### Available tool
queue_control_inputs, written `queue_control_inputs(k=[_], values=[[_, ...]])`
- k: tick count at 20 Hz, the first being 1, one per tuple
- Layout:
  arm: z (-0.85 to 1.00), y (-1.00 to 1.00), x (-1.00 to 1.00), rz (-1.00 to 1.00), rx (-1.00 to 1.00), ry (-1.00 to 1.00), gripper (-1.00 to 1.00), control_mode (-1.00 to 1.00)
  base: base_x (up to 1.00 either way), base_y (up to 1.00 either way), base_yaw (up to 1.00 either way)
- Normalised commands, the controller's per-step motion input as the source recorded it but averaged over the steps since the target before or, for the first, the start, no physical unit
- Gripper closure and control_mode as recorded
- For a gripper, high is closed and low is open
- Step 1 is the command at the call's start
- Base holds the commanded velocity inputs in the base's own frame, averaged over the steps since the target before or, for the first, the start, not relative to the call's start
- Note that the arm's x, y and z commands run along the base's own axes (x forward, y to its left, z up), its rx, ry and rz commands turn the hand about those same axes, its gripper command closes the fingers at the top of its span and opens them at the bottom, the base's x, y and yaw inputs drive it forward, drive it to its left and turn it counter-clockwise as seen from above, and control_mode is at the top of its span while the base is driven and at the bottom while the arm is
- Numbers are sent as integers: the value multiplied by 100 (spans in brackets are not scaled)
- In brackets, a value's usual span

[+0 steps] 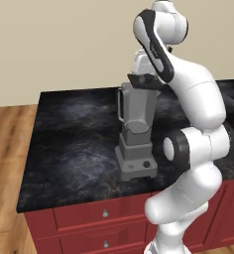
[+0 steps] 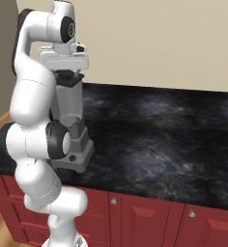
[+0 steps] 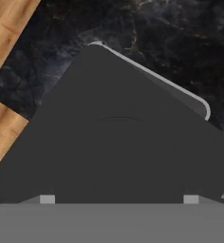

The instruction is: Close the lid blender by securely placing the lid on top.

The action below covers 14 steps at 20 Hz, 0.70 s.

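The blender [image 1: 137,134] stands on the dark marbled desk [image 1: 74,149], near its front edge and toward the left end, its stepped base with black knob facing the front. The lid [image 1: 145,80], a flat dark cap, sits at the top of the tapered jar, directly under the pincer [image 1: 147,74]; from the left base view it appears to rest at the rim, tilted slightly, though whether it is fully seated cannot be told. The robot's forearm covers the right side of the jar top there, and in the right base view the arm hides most of the blender [image 2: 70,120], leaving the jar's right face and part of the base visible, with the lid [image 2: 69,76] a dark shape just beneath the white hand. In the hand view the lid [image 3: 118,142] spreads across nearly the whole frame as a dark rotated square, with a pale rim edge peeking past its upper right side. The fingertips are barely visible, so whether the pincer is clenched on the lid or released cannot be told. Red drawers [image 1: 89,216] run below the desk's front edge.
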Motion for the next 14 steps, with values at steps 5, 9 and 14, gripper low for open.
queue_control_inputs(k=[5, 9, 14], values=[[-26, 5, 1, 0, -5, -4, 100, -100, 0, 0, 0], [-29, 6, 0, 2, -2, -14, 100, -100, 0, 0, 0], [-28, 18, 3, 5, 0, -12, 100, -100, 0, 0, 0]])
